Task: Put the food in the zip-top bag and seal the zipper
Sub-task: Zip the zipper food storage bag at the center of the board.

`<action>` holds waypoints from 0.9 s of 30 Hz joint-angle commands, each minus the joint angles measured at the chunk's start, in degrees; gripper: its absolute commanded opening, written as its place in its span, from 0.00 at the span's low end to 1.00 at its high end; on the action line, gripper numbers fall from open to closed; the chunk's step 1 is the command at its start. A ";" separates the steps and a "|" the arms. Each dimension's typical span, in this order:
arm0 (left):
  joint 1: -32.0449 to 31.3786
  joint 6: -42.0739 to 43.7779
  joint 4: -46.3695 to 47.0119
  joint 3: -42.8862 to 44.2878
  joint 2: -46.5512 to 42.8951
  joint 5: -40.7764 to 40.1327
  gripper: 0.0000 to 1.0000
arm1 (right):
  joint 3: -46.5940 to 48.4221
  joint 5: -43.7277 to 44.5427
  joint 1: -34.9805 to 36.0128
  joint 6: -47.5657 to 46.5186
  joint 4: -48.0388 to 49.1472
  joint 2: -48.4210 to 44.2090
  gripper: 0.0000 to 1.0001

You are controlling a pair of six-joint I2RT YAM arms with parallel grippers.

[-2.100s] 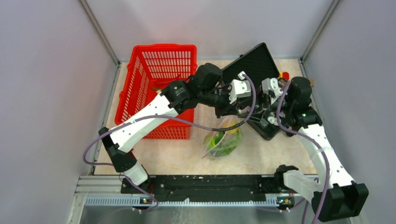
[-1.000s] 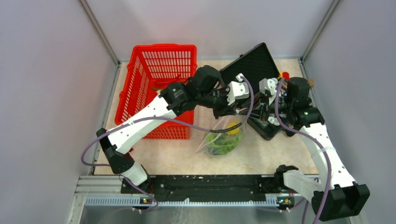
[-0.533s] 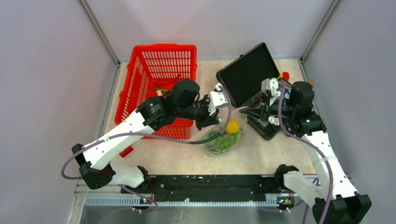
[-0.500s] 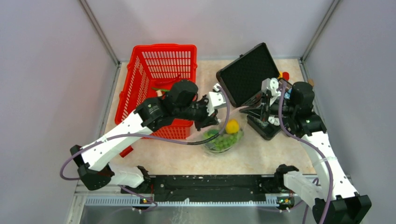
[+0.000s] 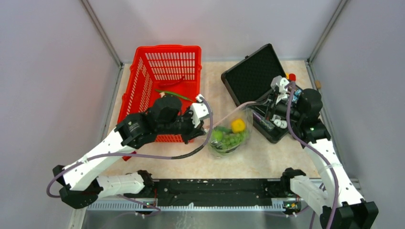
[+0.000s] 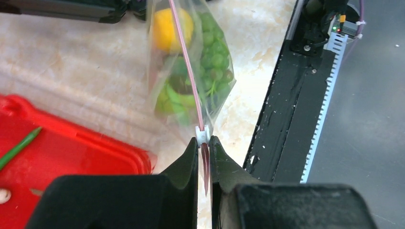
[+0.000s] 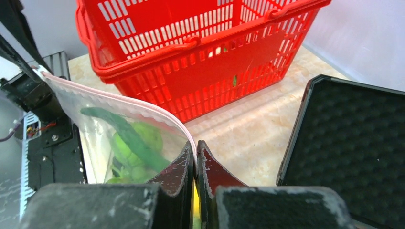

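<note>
Zip-top bag (image 5: 228, 137): holding the food (image 6: 210, 52), is hanging between red basket (image 5: 162, 71) and black case (image 5: 248, 76). Its zipper (image 6: 186, 67) is running straight from left gripper (image 6: 204, 141), which is pinching one end narrowly, to right gripper (image 7: 195, 147), which is clamping the other end tight.

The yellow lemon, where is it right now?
In the top view the yellow lemon sits mid-frame inside the zip-top bag, just behind the green grapes, on the side nearest the black case.
</note>
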 commanded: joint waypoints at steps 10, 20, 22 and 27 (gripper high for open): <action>-0.22 -2.74 -2.00 -3.88 -8.33 -9.45 0.40 | -0.65 -0.86 -0.34 6.73 11.82 -2.89 0.00; 0.09 0.20 15.61 -7.81 -14.00 -22.33 0.99 | -0.04 -13.43 -0.22 19.90 14.55 -17.98 0.00; 0.24 0.86 16.56 -7.42 -13.71 -23.98 0.99 | 0.31 -14.08 -0.26 25.01 16.22 -21.48 0.00; 0.81 2.37 21.10 -8.05 -15.73 -27.58 0.99 | 3.74 -14.32 -0.29 32.64 14.59 -26.38 0.00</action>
